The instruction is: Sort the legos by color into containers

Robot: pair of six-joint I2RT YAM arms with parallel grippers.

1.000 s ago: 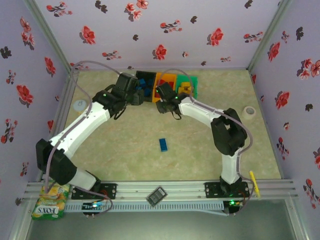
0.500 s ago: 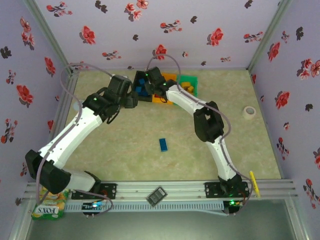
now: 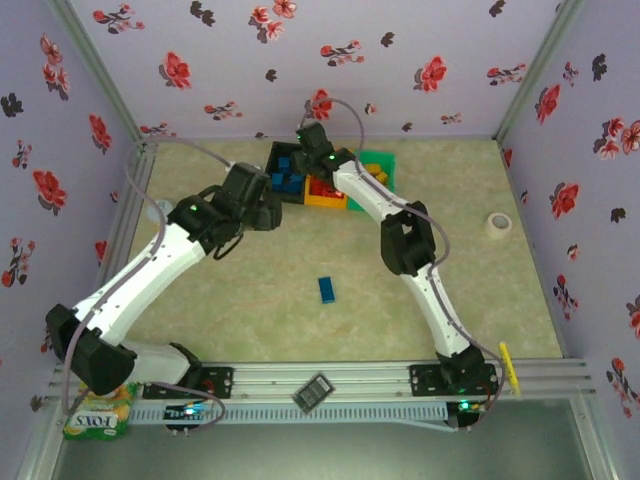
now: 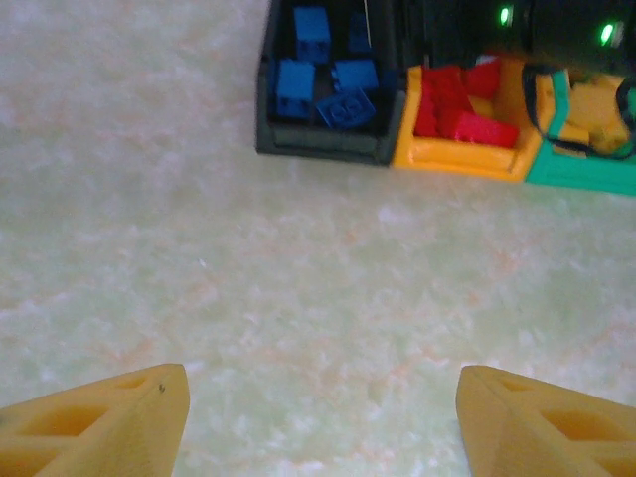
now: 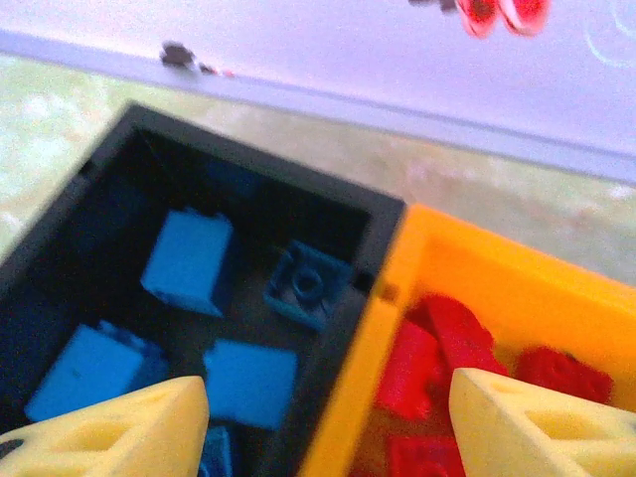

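We see one loose blue lego point(image 3: 327, 289) lying alone mid-worktop point(image 3: 250, 310), well apart from the bins, long axis roughly near-far. The bins sit in a row at the far side. The black bin point(image 4: 318, 147) is on the left with blue legos point(image 4: 298, 79), the orange bin point(image 4: 462, 159) in the middle with red legos point(image 4: 457, 109), and the green bin point(image 4: 586, 174) on the right with yellow-orange legos point(image 4: 596, 99). The left pincer point(image 4: 320, 397) has its fingers apart with nothing between them and hovers over bare worktop just near of the black bin. The right pincer point(image 5: 328, 397) is also apart and empty, hanging over the seam between black bin and orange bin. The loose blue lego lies near and to the right of the left pincer, and much further toward the near side from the right pincer. We judge the left pincer the closer one, and a grasp across the narrow width would want its fingers set left-right. Versus a second ago, the right pincer was at the near edge of the orange bin and has since swung farther and left over the bins. The left pincer has drawn back a little toward the near-left, and the loose blue lego has not moved.
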